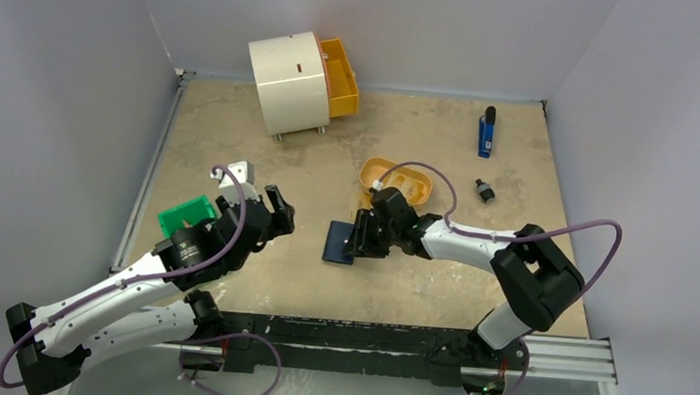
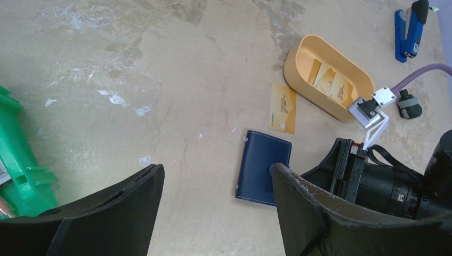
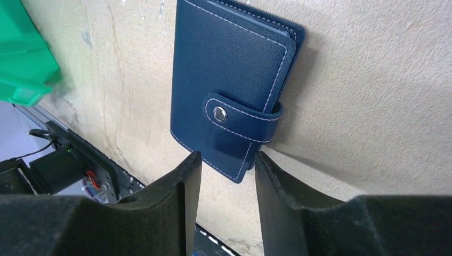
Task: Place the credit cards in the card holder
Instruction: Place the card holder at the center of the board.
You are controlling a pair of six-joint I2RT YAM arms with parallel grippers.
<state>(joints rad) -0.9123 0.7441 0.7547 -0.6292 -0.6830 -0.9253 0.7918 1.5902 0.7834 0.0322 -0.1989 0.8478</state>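
The card holder (image 1: 338, 243) (image 2: 264, 166) (image 3: 229, 80) is a dark blue wallet lying flat and snapped shut at mid-table. My right gripper (image 1: 358, 242) (image 3: 227, 160) is open, its fingers standing either side of the wallet's snap-tab end with no clear gap on either side. One credit card (image 2: 282, 108) lies on the table between the wallet and the orange tray (image 2: 298, 74). More credit cards (image 2: 331, 84) lean inside that tray. My left gripper (image 1: 279, 213) (image 2: 216, 176) is open and holds nothing, hovering left of the wallet.
A green box (image 1: 184, 215) (image 2: 21, 170) (image 3: 26, 58) sits beside the left arm. At the back stands a white round cabinet (image 1: 287, 81) with an orange drawer (image 1: 342, 76) pulled out. A blue tool (image 1: 487, 133) and a small black part (image 1: 485, 191) lie at the right. The table's near rail (image 3: 80, 165) is close to the wallet.
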